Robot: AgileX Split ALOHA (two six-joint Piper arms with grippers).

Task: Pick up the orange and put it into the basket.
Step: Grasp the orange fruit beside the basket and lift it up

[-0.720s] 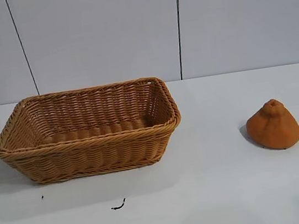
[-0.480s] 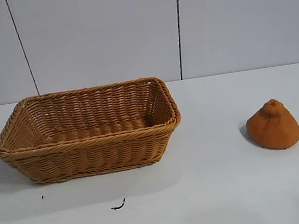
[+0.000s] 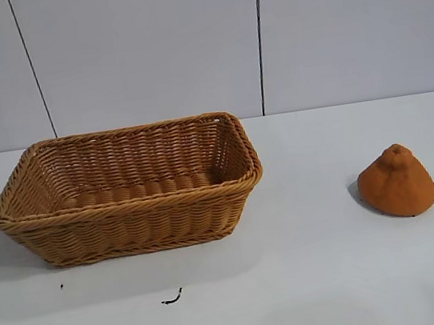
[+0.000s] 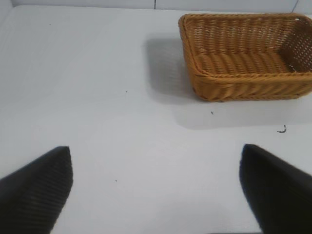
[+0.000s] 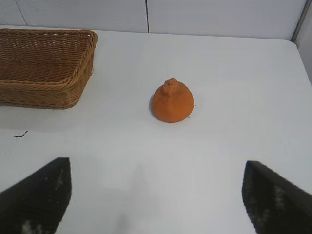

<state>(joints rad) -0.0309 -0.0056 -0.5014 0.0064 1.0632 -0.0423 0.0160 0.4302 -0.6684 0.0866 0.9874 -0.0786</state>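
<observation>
Orange-brown, matte and rough-skinned, the cone-shaped orange (image 3: 397, 182) is seen resting on its rounded base on the white bench (image 3: 322, 277), its knobby tip upward. In the exterior view it is placed at about four o'clock from the picture's centre, well apart from everything else.

At the left of that view, at about nine o'clock, the large rectangular tan-brown woven wicker basket (image 3: 132, 223) with flaring sides and a braided rim is found standing upright on the bench. Nothing can be made out inside it. From the basket the orange is found at roughly three to four o'clock, with a wide stretch of bare bench between them. A small dark squiggle mark (image 3: 171, 298) is seen on the bench at about six o'clock from the basket, and a tiny dark speck (image 3: 61, 286) toward seven o'clock. Behind the bench a pale grey panelled wall (image 3: 145, 51) is seen, crossed by two thin dark seams.

Neither arm is seen in the exterior view. In the left wrist view the left gripper (image 4: 156, 187) is shown with its two dark fingers spread wide over bare bench, nothing between them, the basket farther off. In the right wrist view the right gripper (image 5: 157, 192) is likewise spread wide and holds nothing; the orange is seen ahead of it, clear of both fingers, with the basket's corner off to one side.
</observation>
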